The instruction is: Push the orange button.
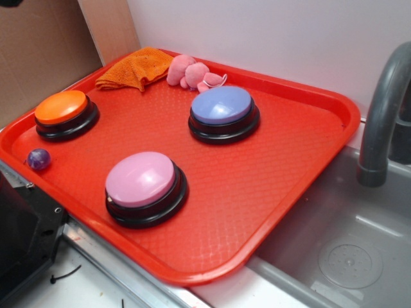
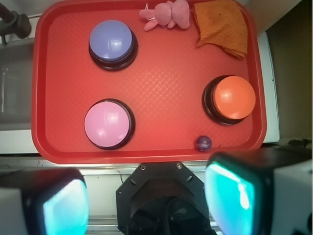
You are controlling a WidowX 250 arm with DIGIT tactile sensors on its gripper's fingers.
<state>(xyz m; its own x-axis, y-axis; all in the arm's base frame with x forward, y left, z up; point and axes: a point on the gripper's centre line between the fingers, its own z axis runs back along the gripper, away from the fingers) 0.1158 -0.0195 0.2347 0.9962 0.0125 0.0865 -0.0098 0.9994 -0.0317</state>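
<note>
Exterior view
Tray: a red tray [image 1: 308, 128] with a dimpled floor fills most of the picture, lying beside a grey sink [image 1: 359, 256] with a grey tap [image 1: 382, 115].
Orange button: the orange button [image 1: 61, 106] sits on its black base at the tray's left side, near the rim, with nothing touching it.
Other buzzers: the pink button [image 1: 140, 178] is nearest the front edge; the lavender-blue button [image 1: 221, 105] stands farther back, well apart from both.
Small things: a purple ball [image 1: 38, 158] lies just in front of the orange dome; an orange cloth [image 1: 135, 67] is bunched in the far corner with a pink plush toy [image 1: 192, 72] beside it.
Arm: only a dark piece of the robot base [image 1: 26, 237] shows at lower left.

Wrist view
Claw: the claw [image 2: 146, 203] hangs high above the near edge of the tray, its two fingers [image 2: 230, 193] spread wide with nothing between them.
Orange button: the orange button [image 2: 234, 98] is on the right half of the tray [image 2: 58, 147], ahead of the right finger and well clear of it.
Neighbours: the purple ball [image 2: 203, 143] rests just below the orange dome; the orange cloth [image 2: 220, 27] lies beyond it in the corner, next to the pink plush toy [image 2: 166, 14].
Other buzzers: the pink button [image 2: 107, 124] at lower left, the lavender-blue button [image 2: 112, 43] beyond it.
</note>
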